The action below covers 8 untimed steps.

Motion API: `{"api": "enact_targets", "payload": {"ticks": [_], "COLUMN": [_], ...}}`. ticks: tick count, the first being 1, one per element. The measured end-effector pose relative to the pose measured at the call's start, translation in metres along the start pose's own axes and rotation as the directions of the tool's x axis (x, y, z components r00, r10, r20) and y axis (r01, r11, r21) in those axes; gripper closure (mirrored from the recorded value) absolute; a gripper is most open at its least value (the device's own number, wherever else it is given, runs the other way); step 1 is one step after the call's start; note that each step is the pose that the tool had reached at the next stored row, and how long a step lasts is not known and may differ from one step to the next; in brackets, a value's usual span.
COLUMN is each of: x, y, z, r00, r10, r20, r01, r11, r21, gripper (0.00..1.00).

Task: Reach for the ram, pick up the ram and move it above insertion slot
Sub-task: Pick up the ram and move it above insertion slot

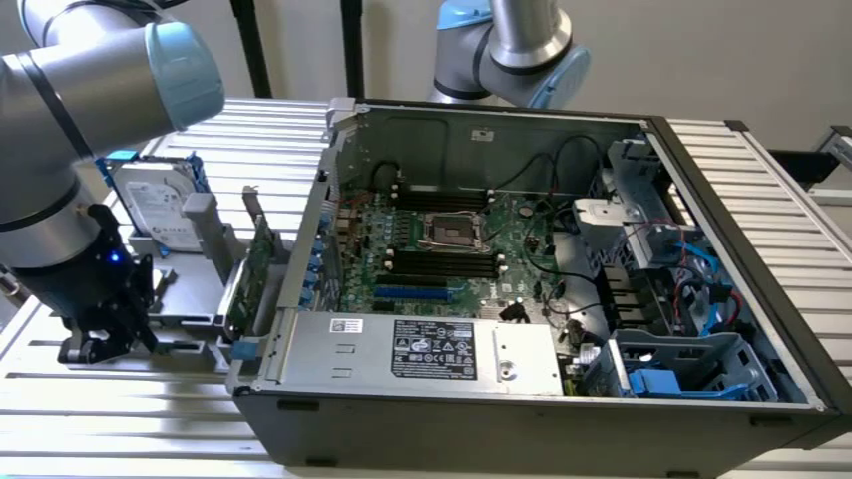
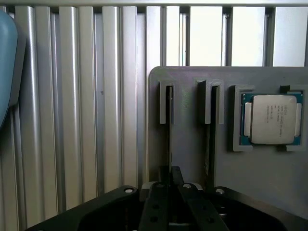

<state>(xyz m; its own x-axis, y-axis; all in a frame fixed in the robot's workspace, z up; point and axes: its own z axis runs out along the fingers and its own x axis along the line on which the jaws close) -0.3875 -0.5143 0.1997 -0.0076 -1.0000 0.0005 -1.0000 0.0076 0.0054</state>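
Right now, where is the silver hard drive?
On the exterior view's left, the hard drive stands upright outside the computer case, beside the green card.

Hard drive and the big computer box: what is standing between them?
In the exterior view, a green expansion card stands upright in the grey holder, between the hard drive and the computer case.
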Motion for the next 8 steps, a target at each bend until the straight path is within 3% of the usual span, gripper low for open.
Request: {"api": "enact_targets", "payload": {"ticks": [8], "x": [0.000], "y": [0.0001], "z": [-0.0116], "r00": [1.0000], "r10": [0.000], "r20": [0.0002], "r01": [0.000], "r11": [1.0000], "r21": [-0.0001], "gripper": [0.87]}}
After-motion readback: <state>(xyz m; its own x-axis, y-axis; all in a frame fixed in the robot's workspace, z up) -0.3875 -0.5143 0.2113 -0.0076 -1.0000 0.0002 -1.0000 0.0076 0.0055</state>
